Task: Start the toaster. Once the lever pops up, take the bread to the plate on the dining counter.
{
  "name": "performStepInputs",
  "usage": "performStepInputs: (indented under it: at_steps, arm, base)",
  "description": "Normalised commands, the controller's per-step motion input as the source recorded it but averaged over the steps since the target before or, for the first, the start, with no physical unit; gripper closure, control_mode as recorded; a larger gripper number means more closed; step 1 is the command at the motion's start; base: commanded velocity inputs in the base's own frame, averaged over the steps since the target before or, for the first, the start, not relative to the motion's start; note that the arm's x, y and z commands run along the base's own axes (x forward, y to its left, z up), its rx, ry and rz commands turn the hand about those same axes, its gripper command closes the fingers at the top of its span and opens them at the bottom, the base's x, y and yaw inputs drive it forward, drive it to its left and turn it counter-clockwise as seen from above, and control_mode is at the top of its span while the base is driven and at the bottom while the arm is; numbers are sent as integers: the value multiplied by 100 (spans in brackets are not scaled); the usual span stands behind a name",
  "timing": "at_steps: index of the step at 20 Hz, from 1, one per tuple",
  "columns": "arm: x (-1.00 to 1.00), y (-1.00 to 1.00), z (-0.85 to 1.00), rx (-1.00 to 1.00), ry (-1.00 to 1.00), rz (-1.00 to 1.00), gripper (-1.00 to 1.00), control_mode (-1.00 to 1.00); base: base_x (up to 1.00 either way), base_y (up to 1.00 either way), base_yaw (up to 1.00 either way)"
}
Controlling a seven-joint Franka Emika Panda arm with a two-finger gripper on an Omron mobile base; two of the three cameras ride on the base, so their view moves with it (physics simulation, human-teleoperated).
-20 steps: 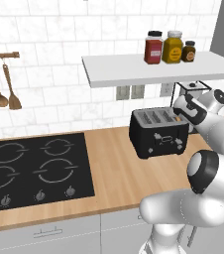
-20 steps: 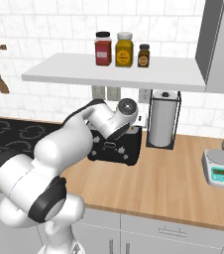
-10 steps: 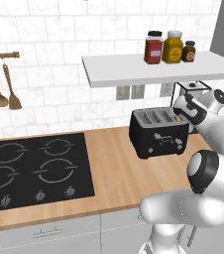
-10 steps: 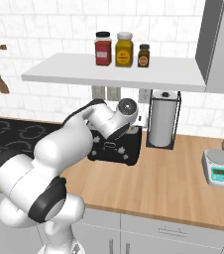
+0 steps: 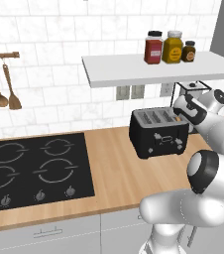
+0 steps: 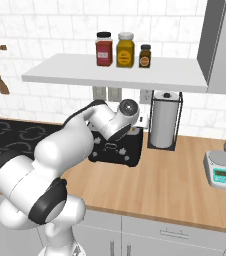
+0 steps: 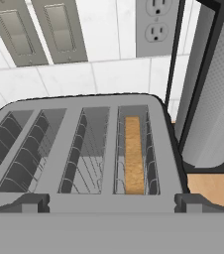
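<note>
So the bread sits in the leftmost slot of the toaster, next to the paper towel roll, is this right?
Not quite. In the hand view the bread sits in the rightmost slot of the toaster, the slot nearest the paper towel roll. The other three slots hold nothing.

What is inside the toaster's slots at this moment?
The toaster has four slots. The one nearest the paper towel roll holds the bread, standing on edge; only its top edge shows, the rest is hidden down in the slot. The other three show bare wire racks.
</note>
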Motion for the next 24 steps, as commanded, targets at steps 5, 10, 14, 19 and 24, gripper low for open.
performStepInputs:
  at_steps: [5,10,14,19,24]
  arm:
    - [0,0,0,0,0,0,-100,-100]
    - [0,0,0,0,0,0,-100,-100]
    - [0,0,0,0,0,0,-100,-100]
    - [0,0,0,0,0,0,-100,-100]
    - [0,0,0,0,0,0,-100,-100]
  base:
    - [0,0,0]
    - [0,0,0]
    - [0,0,0]
    - [0,0,0]
    - [0,0,0]
